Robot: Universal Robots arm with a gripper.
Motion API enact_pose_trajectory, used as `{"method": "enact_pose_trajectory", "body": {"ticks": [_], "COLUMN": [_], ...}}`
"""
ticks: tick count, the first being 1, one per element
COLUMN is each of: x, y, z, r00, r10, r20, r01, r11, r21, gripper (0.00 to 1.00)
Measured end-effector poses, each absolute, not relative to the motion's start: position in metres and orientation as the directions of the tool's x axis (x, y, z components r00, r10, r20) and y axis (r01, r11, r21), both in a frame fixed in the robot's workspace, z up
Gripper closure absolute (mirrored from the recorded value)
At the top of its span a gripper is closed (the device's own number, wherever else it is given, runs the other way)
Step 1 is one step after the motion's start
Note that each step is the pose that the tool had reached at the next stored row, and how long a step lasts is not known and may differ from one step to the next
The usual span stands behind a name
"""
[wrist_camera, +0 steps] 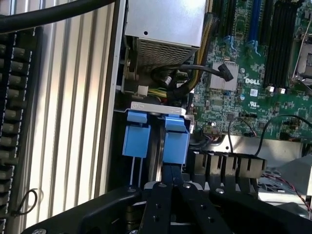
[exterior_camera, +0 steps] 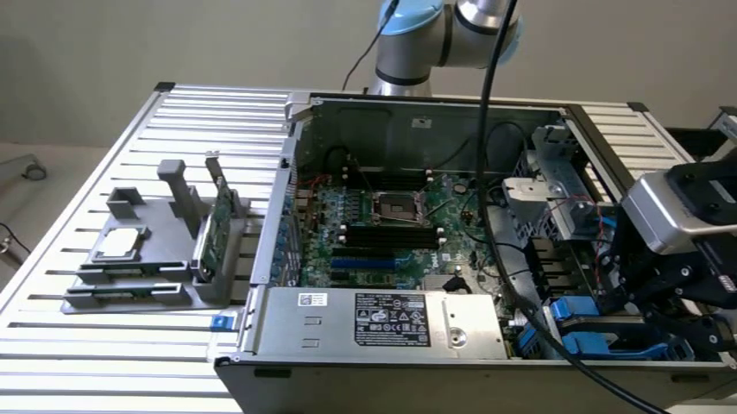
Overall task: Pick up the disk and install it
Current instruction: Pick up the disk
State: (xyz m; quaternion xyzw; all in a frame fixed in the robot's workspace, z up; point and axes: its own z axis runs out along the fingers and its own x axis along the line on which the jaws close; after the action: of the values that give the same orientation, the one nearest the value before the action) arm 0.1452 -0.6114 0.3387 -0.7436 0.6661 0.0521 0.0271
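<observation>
Aluminium slats are forming the ribbed silver table [exterior_camera: 138,345] in the exterior view, and an open grey steel computer case [exterior_camera: 288,172] is lying on it. Inside, a green motherboard [exterior_camera: 392,224] is showing black memory slots and a square metal socket. A boxy silver power supply [exterior_camera: 381,323] is sitting at the case's near edge, wearing a white and black label whose print is too small to read. On the exterior view's left, a grey plastic fixture [exterior_camera: 127,285] is holding an upright green circuit card [exterior_camera: 219,224] and a small square silver chip [exterior_camera: 121,244]. At the case's near right corner, blue plastic carrier ends [exterior_camera: 576,310] are sticking out of the drive bay. They are just beside the arm's black wrist and its grey camera housing [exterior_camera: 679,211].

In the wrist view, the black metal gripper [wrist_camera: 170,170] is standing clenched, its fingers pressed together with nothing between them. Their tips are touching the disk [wrist_camera: 175,139], a drive seen end-on with a glossy blue plastic frame. It is sitting in the bay just beside a second blue carrier [wrist_camera: 136,134]. White "DELL" lettering [wrist_camera: 251,80] is showing on the motherboard beyond.
</observation>
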Motion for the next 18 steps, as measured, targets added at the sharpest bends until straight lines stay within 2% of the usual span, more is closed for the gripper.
{"method": "enact_pose_trajectory", "body": {"ticks": [6,18], "x": [0.145,0.145], "y": [-0.611,-0.611], "z": [0.328,0.329], "r00": [0.108,0.108], "r10": [-0.988,-0.987], "r20": [-0.113,-0.116], "r01": [-0.993,-0.993], "r11": [-0.112,-0.112], "r21": [0.027,0.031], "gripper": [0.89,0.89]}}
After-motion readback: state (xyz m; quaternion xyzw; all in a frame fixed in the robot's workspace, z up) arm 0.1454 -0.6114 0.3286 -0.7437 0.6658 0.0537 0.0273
